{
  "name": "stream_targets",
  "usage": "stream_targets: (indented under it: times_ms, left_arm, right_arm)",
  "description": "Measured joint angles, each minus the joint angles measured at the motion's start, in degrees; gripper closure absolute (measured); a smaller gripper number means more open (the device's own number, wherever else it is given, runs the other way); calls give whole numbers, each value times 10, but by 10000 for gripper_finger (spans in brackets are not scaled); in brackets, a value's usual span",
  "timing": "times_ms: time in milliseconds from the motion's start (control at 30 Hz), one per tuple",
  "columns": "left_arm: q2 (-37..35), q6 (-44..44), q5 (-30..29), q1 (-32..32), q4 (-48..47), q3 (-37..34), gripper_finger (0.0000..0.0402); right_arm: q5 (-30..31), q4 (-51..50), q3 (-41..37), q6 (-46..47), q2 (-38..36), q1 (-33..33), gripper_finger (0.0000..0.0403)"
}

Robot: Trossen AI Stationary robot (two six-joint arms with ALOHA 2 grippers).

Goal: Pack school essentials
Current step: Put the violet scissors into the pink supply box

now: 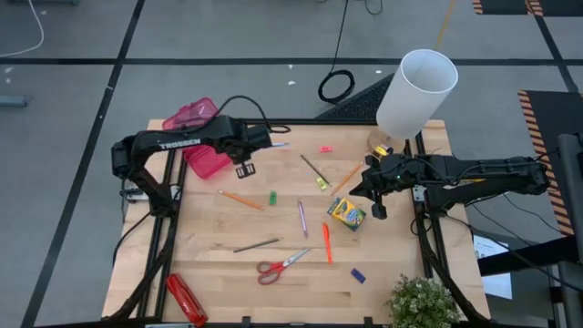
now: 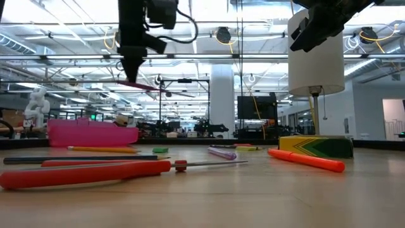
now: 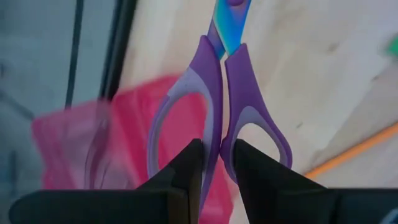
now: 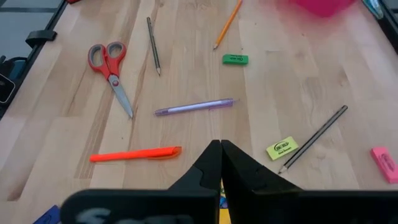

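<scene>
Your left end effector [image 3: 214,163] is clamped on the purple scissors [image 3: 217,112], held above the surface w/ the pink case [image 1: 205,137] just beside and below. Long axis runs straight out from the fingers, iridescent blade tip forward. Right end effector [image 4: 220,163], fingers pressed together & empty, hovers nr the crayon box [image 1: 346,215]

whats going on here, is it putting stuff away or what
It looks like packing. The left gripper is shut on the purple scissors, holding them above the table near the open pink case at the far left. The right gripper hangs shut over the crayon box, holding nothing. The red scissors, orange marker, pencils and erasers lie loose on the wooden table.
</scene>
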Motion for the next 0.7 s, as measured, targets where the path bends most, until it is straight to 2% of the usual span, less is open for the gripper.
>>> stream_targets:
  times_ms: [167, 300, 700]
  left_arm:
    - [-8, -76, -26, 26, -67, 0, 314]
    - [-8, -104, -29, 51, -82, -10, 314]
    - [-7, -165, -12, 133, -75, -146, 314]
  right_arm:
    - [0, 12, 0, -8, 0, 0, 403]
    - [0, 17, 0, -13, 0, 0, 403]
    - [0, 16, 0, -16, 0, 0, 403]
